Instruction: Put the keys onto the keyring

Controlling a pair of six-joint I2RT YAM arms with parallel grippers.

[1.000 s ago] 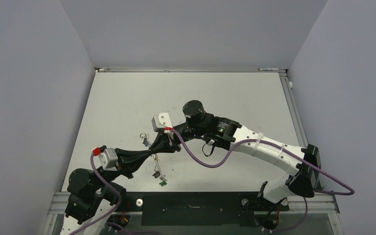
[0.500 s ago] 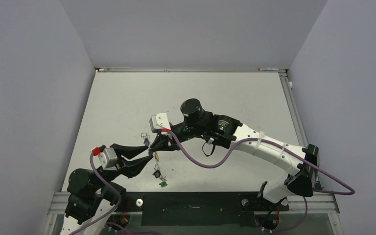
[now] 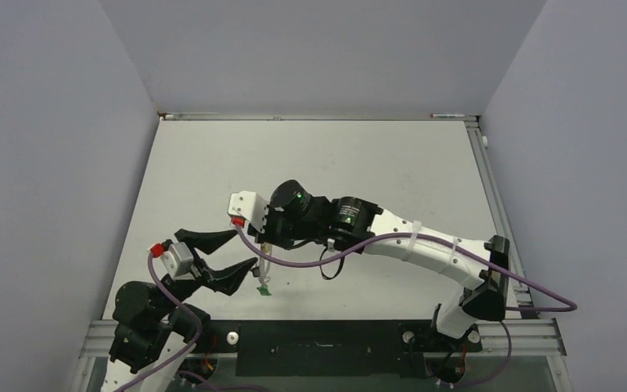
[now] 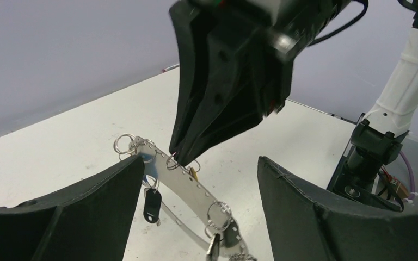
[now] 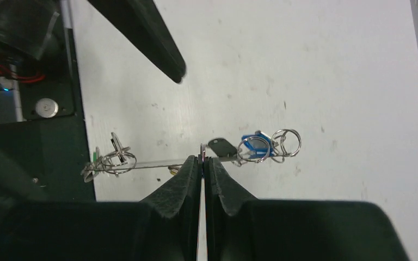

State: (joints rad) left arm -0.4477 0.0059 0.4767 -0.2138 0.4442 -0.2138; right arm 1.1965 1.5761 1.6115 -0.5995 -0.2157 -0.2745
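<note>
The keyring (image 4: 196, 187) is a thin silvery strip loop with small split rings on it. It hangs above the table from my right gripper (image 5: 202, 159), which is shut on a small ring at the strip's upper edge. A black key (image 4: 152, 204), a yellow-orange key (image 4: 194, 173) and a cluster at the low end dangle from it. The right wrist view shows the black key (image 5: 221, 145), a blue key (image 5: 253, 145) and a green key (image 5: 90, 169) along the strip. My left gripper (image 4: 200, 163) is open, its fingers on either side of the keyring and apart from it.
From above, the green key (image 3: 264, 290) hangs lowest, close to the table's near edge and the black base rail (image 3: 318, 336). Both arms meet at the near left of the white table (image 3: 359, 163). Grey walls close off three sides.
My left gripper has opened and let go of the keyring. My right arm has moved a little lower with the keyring, which now hangs from it alone.
</note>
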